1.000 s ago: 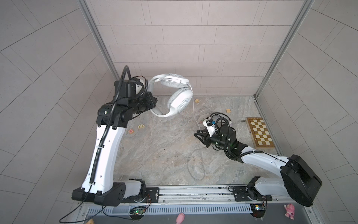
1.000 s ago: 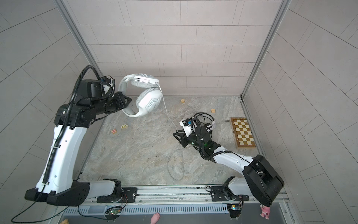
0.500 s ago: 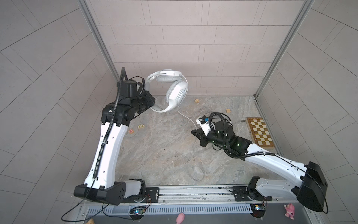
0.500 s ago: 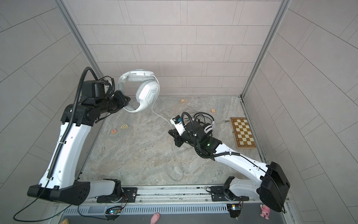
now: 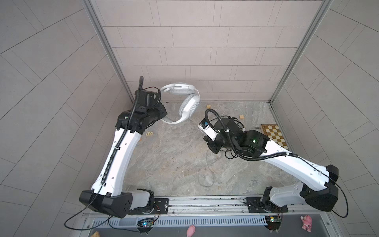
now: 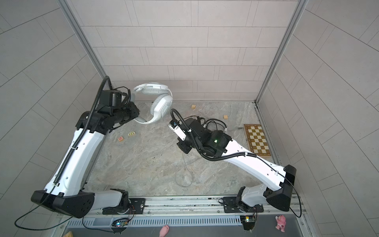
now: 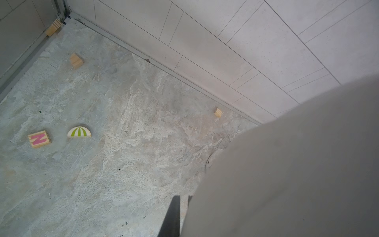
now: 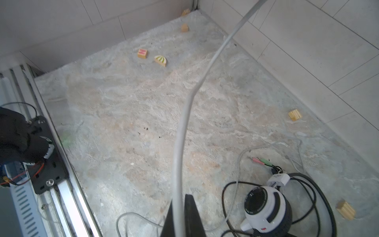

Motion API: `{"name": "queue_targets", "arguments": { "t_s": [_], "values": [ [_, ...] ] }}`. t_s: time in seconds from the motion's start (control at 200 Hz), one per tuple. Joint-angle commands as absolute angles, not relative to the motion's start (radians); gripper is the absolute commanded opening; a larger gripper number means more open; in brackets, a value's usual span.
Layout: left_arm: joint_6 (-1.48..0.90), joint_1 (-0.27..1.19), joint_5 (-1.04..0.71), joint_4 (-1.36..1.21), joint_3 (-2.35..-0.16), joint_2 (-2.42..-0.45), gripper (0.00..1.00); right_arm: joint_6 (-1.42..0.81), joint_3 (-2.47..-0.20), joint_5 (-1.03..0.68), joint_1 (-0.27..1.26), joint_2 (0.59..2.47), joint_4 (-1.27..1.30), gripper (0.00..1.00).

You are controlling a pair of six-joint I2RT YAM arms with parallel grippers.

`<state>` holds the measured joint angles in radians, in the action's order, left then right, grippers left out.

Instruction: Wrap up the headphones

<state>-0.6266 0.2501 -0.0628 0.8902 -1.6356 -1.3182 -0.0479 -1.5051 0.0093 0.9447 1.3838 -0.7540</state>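
The white headphones [image 5: 187, 103] [image 6: 159, 106] hang in the air at the back left. My left gripper [image 5: 163, 117] [image 6: 137, 117] is shut on their lower end. They fill the left wrist view as a grey blur [image 7: 287, 174] beside one dark finger [image 7: 172, 217]. Their grey cable [image 8: 184, 123] runs between the fingers of my right gripper [image 8: 180, 203] [image 5: 213, 146] [image 6: 184, 147], which is shut on it above the floor. The rest of the cable lies in a loop [image 5: 205, 177] [image 6: 184, 177]. The black-and-white headphones [image 8: 266, 207] lie under my right arm amid black cable [image 6: 215, 123].
A chessboard [image 5: 274, 136] [image 6: 257, 139] lies at the right wall. Small wooden blocks [image 5: 208, 106] [image 6: 225, 117] sit near the back wall. A pink-letter block [image 7: 39, 139] and a green-striped half-round [image 7: 79, 132] lie at the left. Pink and green plugs [image 8: 260, 161] rest on the floor.
My right gripper has shut on the grey cable and risen off the floor, moving left. The left arm has carried the white headphones further back, and the floor loop has shrunk.
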Motion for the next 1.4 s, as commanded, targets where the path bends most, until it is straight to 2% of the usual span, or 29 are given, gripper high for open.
{"name": "queue_targets", "arguments": {
  "t_s": [0.0,0.13,0.31,0.656,0.856,1.396],
  "values": [
    [-0.532,0.341,0.034,0.906,-1.638,-1.318,0.0,0.026,-1.648,0.057,0.98,1.436,-0.929,0.0],
    [-0.451,0.394,0.012,0.96,-1.628,-1.382,0.0,0.078,-1.809,0.06,1.005,1.49,-1.019,0.0],
    [-0.378,0.419,-0.063,0.952,-1.562,-1.387,0.0,0.117,-1.918,0.101,1.002,1.508,-1.075,0.0],
    [-0.28,0.44,-0.169,0.938,-1.476,-1.328,0.0,0.115,-1.904,0.107,0.909,1.507,-1.028,0.0],
    [-0.213,0.445,-0.225,0.926,-1.405,-1.273,0.0,0.098,-1.881,0.019,0.797,1.491,-0.968,0.0],
    [-0.093,0.531,-0.361,0.907,-1.345,-1.194,0.0,0.083,-1.855,-0.08,0.692,1.535,-0.921,0.0]
  ]
}}
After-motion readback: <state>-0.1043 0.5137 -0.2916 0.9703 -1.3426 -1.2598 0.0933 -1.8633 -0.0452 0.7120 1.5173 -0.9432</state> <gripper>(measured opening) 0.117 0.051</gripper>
